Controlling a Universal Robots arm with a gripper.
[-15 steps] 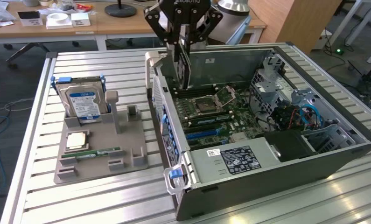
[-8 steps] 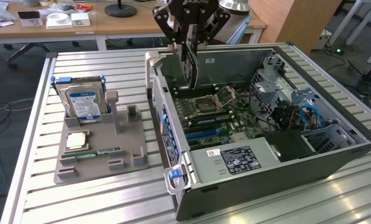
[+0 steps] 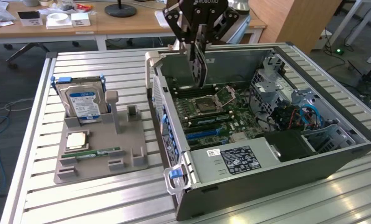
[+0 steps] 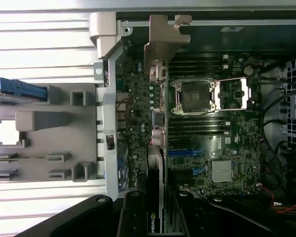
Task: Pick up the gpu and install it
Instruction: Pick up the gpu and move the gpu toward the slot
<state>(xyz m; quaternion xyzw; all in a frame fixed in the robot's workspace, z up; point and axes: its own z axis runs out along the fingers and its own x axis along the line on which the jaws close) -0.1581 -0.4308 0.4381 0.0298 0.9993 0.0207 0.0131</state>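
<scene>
The black claw [image 3: 201, 43] grips the thin, flat gpu card [image 3: 201, 70] with its silver metal bracket, holding it upright above the green motherboard [image 3: 213, 119] inside the open grey computer case [image 3: 266, 172].

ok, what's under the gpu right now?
The gpu, held on edge by the gripper, hangs over the motherboard in the open case: CPU socket and blue slots visible. The strip directly beneath the card's edge is covered.
</scene>
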